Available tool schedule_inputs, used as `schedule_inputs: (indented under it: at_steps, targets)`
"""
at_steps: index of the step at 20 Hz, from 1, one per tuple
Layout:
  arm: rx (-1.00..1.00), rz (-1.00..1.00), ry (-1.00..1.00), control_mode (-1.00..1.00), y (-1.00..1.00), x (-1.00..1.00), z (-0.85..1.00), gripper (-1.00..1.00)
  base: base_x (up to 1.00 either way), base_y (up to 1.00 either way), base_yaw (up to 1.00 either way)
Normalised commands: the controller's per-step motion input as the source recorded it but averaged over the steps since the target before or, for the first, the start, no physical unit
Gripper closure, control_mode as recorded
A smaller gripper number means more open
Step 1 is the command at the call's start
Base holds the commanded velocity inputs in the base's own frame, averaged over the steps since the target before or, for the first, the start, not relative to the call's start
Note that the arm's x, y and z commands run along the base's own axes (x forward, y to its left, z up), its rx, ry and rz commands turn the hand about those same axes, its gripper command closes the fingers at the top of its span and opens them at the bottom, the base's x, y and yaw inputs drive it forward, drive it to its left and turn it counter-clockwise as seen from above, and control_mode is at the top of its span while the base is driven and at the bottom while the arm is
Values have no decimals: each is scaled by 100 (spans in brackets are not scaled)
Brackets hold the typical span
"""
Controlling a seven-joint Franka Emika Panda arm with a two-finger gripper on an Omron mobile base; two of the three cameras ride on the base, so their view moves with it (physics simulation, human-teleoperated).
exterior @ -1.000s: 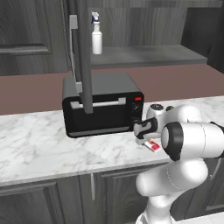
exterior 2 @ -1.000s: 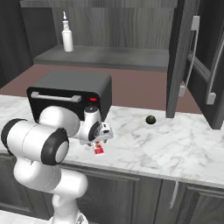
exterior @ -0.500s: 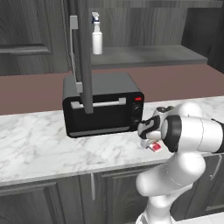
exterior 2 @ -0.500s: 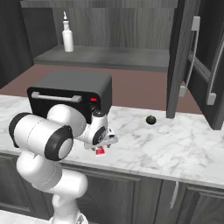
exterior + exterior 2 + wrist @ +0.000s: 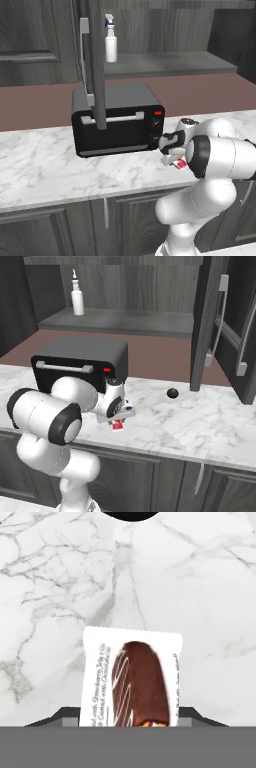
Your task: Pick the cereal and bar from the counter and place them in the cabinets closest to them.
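The bar (image 5: 132, 682), a white wrapper printed with a brown bar, lies flat on the counter (image 5: 200, 587). My gripper (image 5: 130, 719) stands straight over it, with a dark fingertip (image 5: 65, 714) against each long side of the wrapper. From the base views the hand (image 5: 175, 150) points down at the marble counter (image 5: 50, 170) just right of the toaster oven, and a red corner of the bar (image 5: 181, 164) (image 5: 118, 426) peeks out under it. The cabinets' grey shelf (image 5: 165, 62) (image 5: 125, 321) runs above and behind. The cereal is out of view.
A black toaster oven (image 5: 117, 120) (image 5: 80, 363) stands just beside the hand. A white spray bottle (image 5: 110, 45) (image 5: 77, 300) sits on the shelf. An open cabinet door (image 5: 92, 65) (image 5: 210, 321) hangs over the counter. A small dark round object (image 5: 172, 393) lies further right.
The hand has settled lower over the bar and its fingers have drawn in from wide open to the wrapper's sides. The bar has shifted a little.
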Motion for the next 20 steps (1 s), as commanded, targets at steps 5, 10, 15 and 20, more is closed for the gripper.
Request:
schedule_inputs:
  at_steps: [5,10,15,20]
  targets:
    - [0,-5,-4,-100,-16,-13,67,100,0,0,0]
    - [0,-6,-2,-100,-16,-17,70,100,0,0,0]
    - [0,-6,-3,-100,-14,-6,77,100,0,0,0]
    - [3,-6,-10,-100,-10,-8,71,100,0,0,0]
